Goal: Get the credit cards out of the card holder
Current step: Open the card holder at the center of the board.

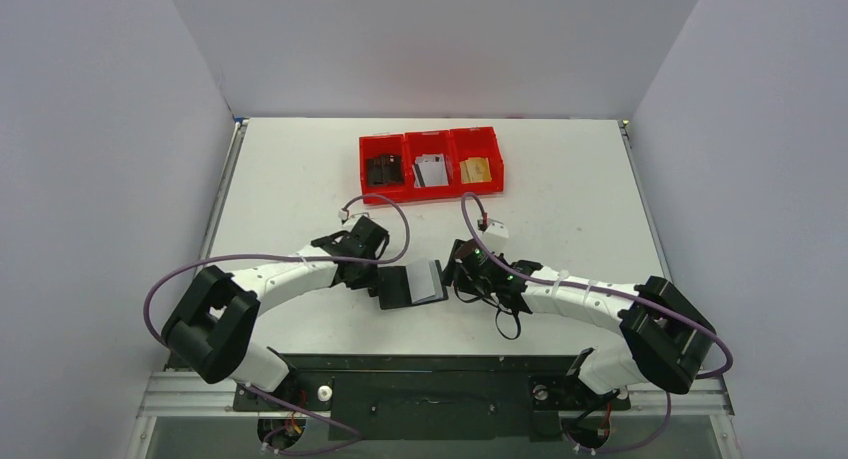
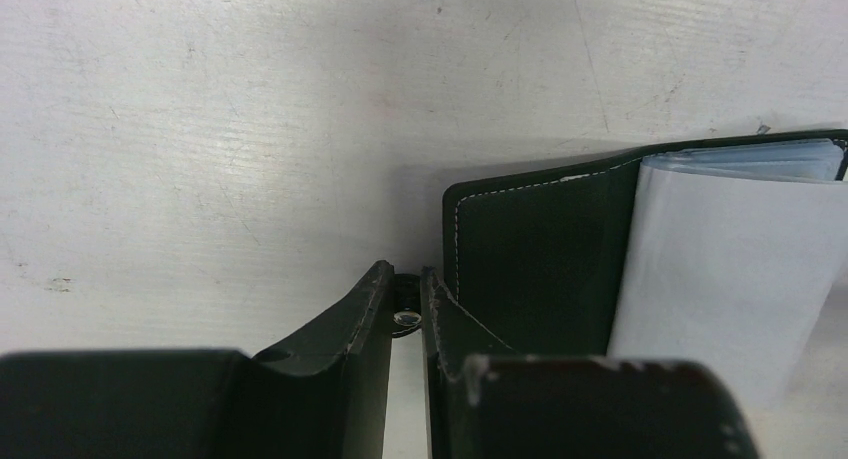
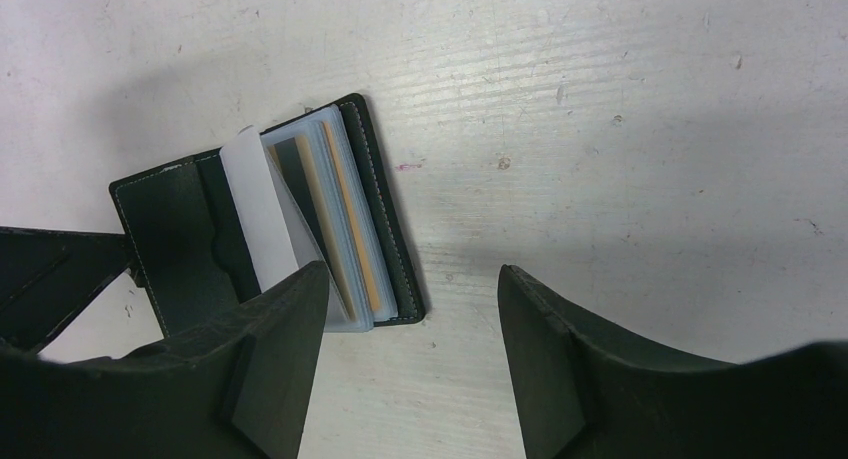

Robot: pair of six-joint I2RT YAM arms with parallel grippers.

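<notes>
Top view. Wallet (image 1: 397,288) lies open on the table (image 1: 300,179), near centre, between the two claws.

Left claw (image 1: 378,279) is at the wallet's 9 o'clock. In the left wrist view the jaws are nearly closed, with only a thin gap. They pinch the wallet's small snap tab at its black flap edge, and one finger (image 2: 445,324) overlaps the leather.

Right claw (image 1: 452,277) is at the wallet's 3 o'clock. In the right wrist view the jaws stand wide apart and hold nothing. The finger (image 3: 285,319) on the wallet side covers the sleeve's near corner.

Cards (image 3: 348,224) are still in the clear sleeve (image 3: 330,194) on the wallet's right half, with gold edges and one dark face showing through. One white-grey sleeve leaf (image 3: 255,209) stands lifted above the stack.

Three joined red bins (image 1: 432,192) sit at the wallet's 12 o'clock, well apart from it. Their contents run dark, white-grey, tan from 9 to 3 o'clock.
</notes>
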